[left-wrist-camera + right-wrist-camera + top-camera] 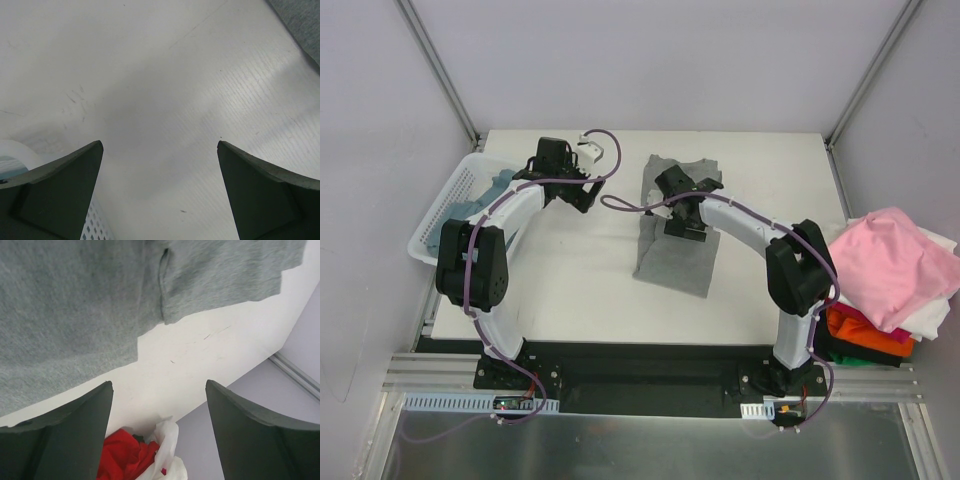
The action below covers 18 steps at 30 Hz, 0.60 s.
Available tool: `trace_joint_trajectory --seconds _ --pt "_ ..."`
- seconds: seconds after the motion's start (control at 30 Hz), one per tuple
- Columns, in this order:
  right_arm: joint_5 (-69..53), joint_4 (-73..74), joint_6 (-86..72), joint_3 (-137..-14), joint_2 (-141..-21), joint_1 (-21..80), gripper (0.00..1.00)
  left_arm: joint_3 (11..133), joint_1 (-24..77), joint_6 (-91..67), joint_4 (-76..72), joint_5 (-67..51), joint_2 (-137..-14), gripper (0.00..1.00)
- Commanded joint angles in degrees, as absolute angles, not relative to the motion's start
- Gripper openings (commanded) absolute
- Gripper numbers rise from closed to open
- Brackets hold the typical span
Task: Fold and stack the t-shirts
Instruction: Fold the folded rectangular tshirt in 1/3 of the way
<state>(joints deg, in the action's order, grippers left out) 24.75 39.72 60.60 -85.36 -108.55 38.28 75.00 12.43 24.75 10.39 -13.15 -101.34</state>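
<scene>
A light heather-grey t-shirt [672,250] lies partly folded in the middle of the table [570,290]. My right gripper [686,228] hovers over it, open and holding nothing. In the right wrist view the grey t-shirt [75,305] fills the top, and bare table shows between the spread fingers of the right gripper [157,385]. My left gripper [582,193] stands open over bare table to the left of the shirt. The left wrist view shows the left gripper [160,145] wide apart, with only a corner of the grey t-shirt [300,20] at the top right.
A white slatted basket [442,215] at the table's left edge holds a blue-teal t-shirt [496,186]. Off the right edge lies a pile with a pink t-shirt [885,262] over white [932,322] and orange [865,338] ones. Red cloth [122,455] shows below the right fingers.
</scene>
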Motion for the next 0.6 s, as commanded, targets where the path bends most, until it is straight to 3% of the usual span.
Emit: trace_joint_trajectory --seconds 0.0,0.57 --pt "22.95 41.13 59.24 -90.61 -109.68 38.67 0.79 75.59 12.92 24.70 9.23 -13.28 -99.23 0.99" --pt "8.09 47.19 53.62 -103.00 -118.65 39.46 0.69 79.01 7.03 21.80 5.01 -8.62 -100.28 0.99"
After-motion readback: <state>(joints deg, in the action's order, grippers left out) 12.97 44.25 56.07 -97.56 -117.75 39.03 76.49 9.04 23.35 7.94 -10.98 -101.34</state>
